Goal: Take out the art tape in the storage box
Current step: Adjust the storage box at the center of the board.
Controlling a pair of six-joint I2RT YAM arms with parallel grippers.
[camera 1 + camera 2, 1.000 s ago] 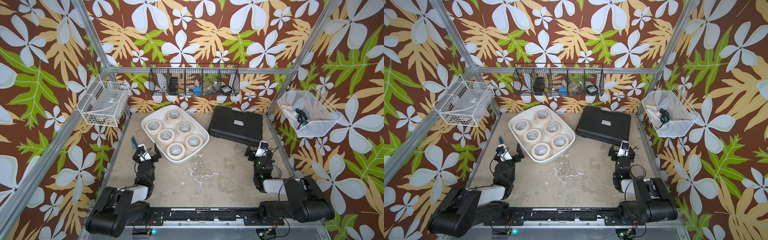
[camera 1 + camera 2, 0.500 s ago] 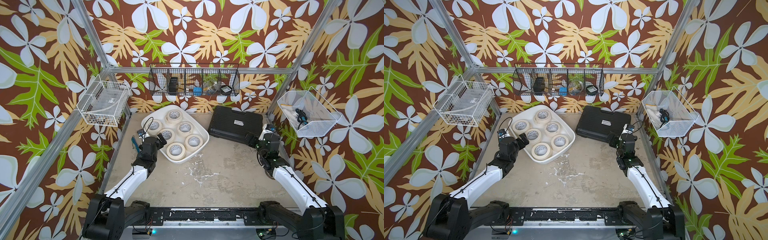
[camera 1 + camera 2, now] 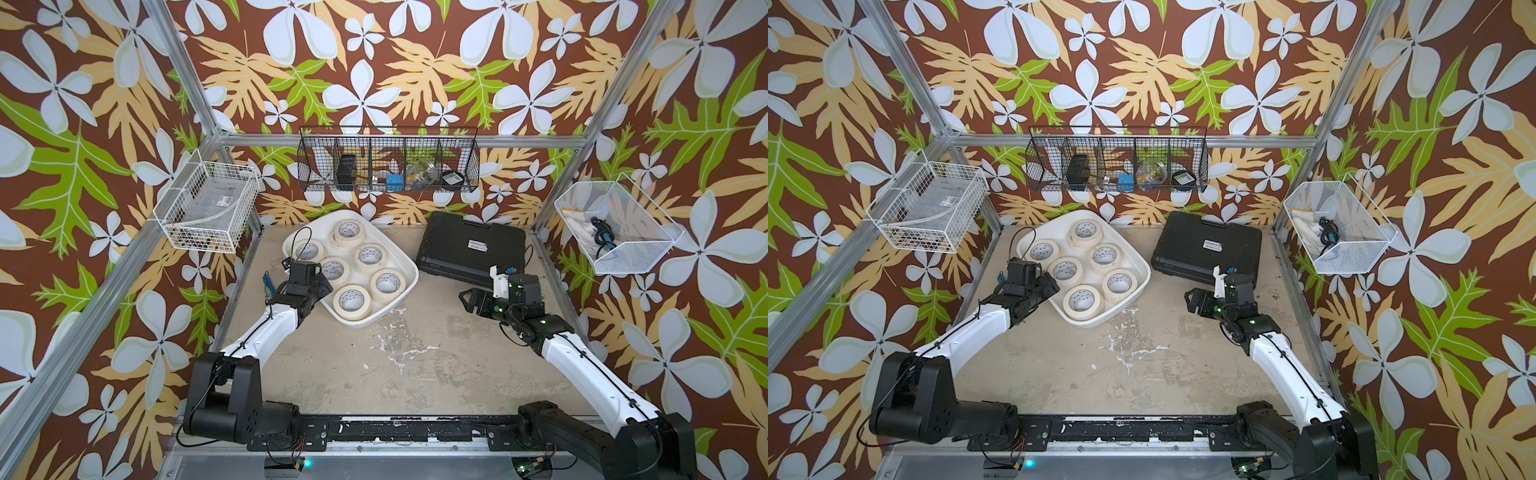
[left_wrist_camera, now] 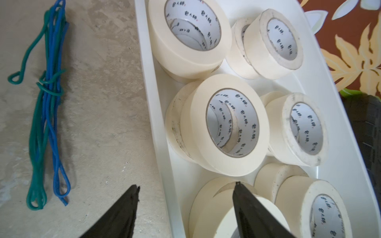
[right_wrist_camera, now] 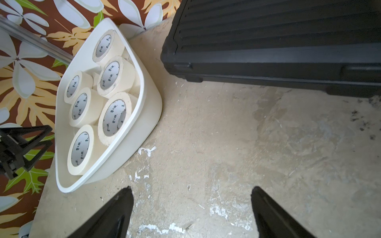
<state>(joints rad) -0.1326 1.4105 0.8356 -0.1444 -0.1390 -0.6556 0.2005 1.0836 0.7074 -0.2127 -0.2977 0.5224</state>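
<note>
The white storage box (image 3: 388,312) stands at the back left of the table with several cream art tape rolls (image 3: 337,303) in it, some stacked. My left gripper (image 3: 322,291) is at the box's left rim. In the left wrist view it (image 4: 186,185) is open: one finger hangs outside over the table, the other over the nearest roll (image 4: 208,206), with the box rim (image 4: 148,82) between them. My right gripper (image 3: 467,297) is open over bare table (image 5: 191,188), right of the box (image 5: 144,115), holding nothing.
A black hard case (image 3: 471,245) lies right of the box, just behind my right gripper. A blue and green cord (image 4: 47,103) lies on the table left of the box. White wire baskets (image 3: 208,208) (image 3: 615,232) hang on the side walls and a black one (image 3: 388,160) at the back.
Both arms have unfolded from their rest near the front rail and reached forward. The left gripper came to the box's left rim; the right swung inward in front of the black case.
</note>
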